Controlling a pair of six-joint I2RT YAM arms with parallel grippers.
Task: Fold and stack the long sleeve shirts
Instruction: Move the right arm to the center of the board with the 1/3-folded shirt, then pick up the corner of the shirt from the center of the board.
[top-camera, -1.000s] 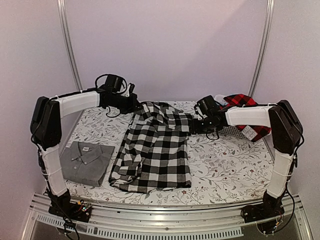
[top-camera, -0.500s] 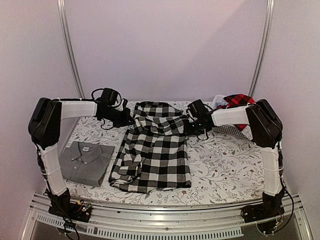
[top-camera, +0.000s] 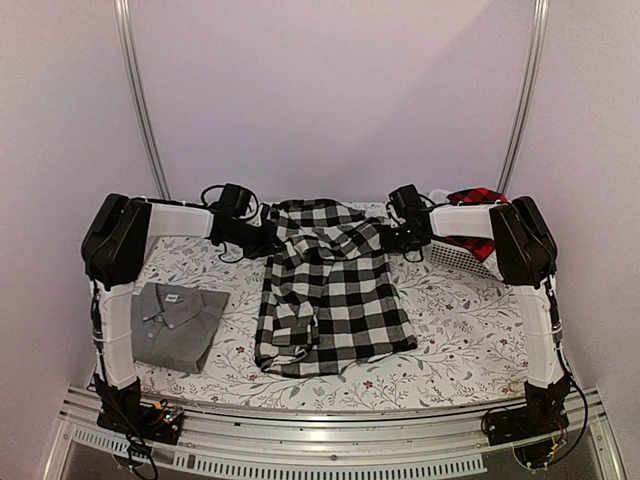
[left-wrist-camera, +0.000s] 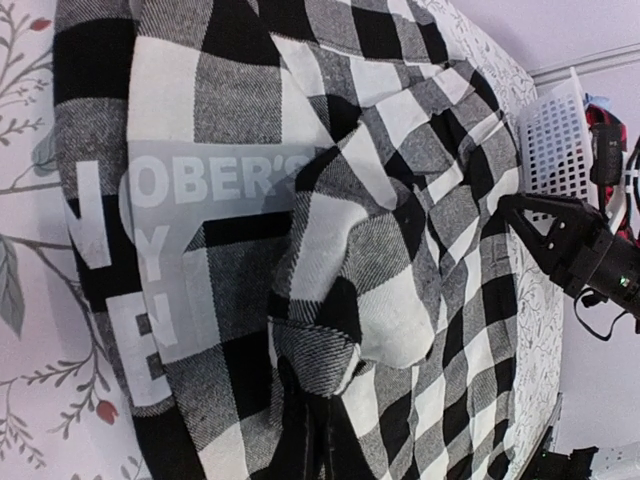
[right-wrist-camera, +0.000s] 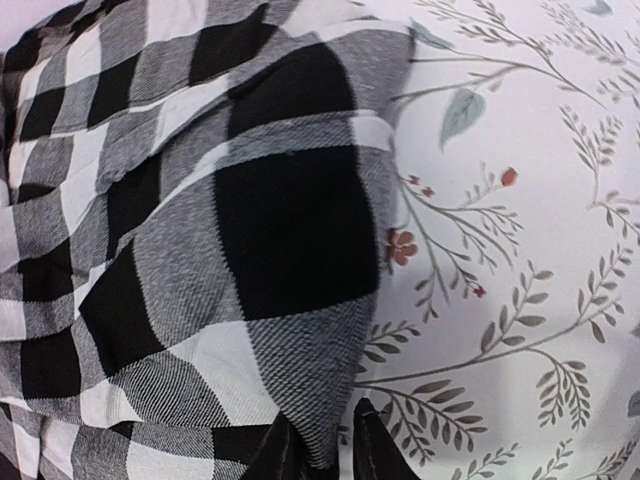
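Three shirts to enter, says the first clerk. Item one?

Black-and-white buffalo-check shirt (top-camera: 325, 300), white lettering, replies the second. Centre of the top view, lying lengthwise on the floral tablecloth (top-camera: 460, 330), its upper end bunched between the two arms.

Held by?

Left gripper (top-camera: 262, 238), at the shirt's upper left corner. In its wrist view the fingers (left-wrist-camera: 300, 440) are closed on a fold of the check cloth. Right gripper (top-camera: 392, 236), at the upper right corner. Its fingers are nearly together, pinching the shirt's edge.

Items two and three?

Grey collared shirt (top-camera: 175, 322), folded, lower left of the top view, apart from the check shirt. Red-and-black check shirt (top-camera: 470, 215), upper right, on top of the white plastic basket (top-camera: 455, 255), behind the right arm.
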